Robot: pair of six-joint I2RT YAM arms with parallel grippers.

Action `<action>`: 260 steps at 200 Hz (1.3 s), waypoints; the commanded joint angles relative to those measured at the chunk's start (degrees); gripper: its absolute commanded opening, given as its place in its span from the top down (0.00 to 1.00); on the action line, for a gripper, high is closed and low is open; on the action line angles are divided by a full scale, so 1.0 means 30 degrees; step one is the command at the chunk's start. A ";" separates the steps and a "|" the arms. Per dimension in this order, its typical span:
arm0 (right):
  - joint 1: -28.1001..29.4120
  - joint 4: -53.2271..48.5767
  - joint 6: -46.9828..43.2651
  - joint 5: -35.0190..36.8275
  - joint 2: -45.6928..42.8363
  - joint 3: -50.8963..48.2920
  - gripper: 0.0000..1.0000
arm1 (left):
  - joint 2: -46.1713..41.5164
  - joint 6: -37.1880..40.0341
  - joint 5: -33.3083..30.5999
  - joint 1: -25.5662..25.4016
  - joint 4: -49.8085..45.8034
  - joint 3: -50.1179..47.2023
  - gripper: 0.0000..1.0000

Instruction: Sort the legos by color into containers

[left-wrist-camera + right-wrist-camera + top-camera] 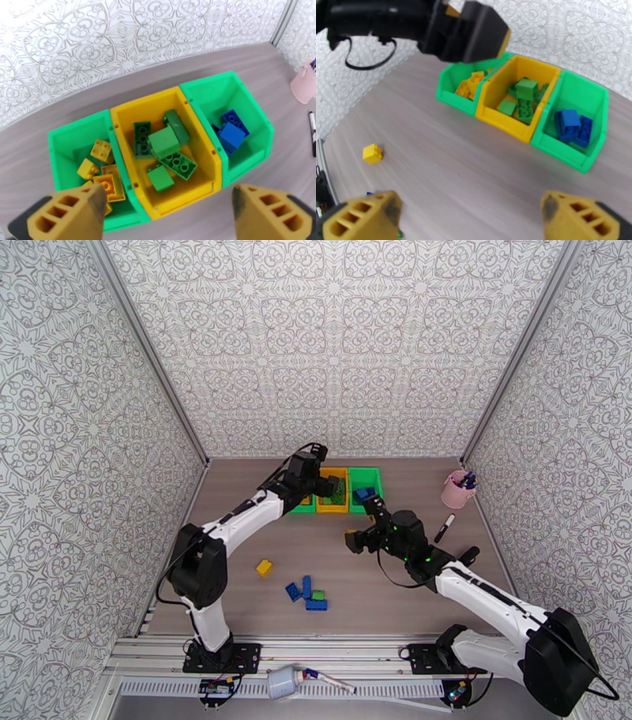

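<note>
Hovering above the row of joined bins, my left end effector (170,215) stands wide open with nothing between its fingers. Just ahead of it and below sits the yellow bin (146,98), which holds green legos (164,142). The left green bin (79,126) holds yellow legos (100,150), and the right green bin (209,81) holds blue legos (231,136). My right end effector (470,215), equally spread and empty, hangs over the bench (454,158) short of the bins. A loose yellow lego (372,153) lies to its left, well apart. A small cluster of blue and green legos (310,593) lies back toward my bases.
</note>
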 commanded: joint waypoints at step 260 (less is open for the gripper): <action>1.0205 -1.0309 -1.0240 -0.0471 1.1140 0.6612 0.05 | -0.7340 -0.2721 0.1257 0.3963 0.0183 -0.9222 0.01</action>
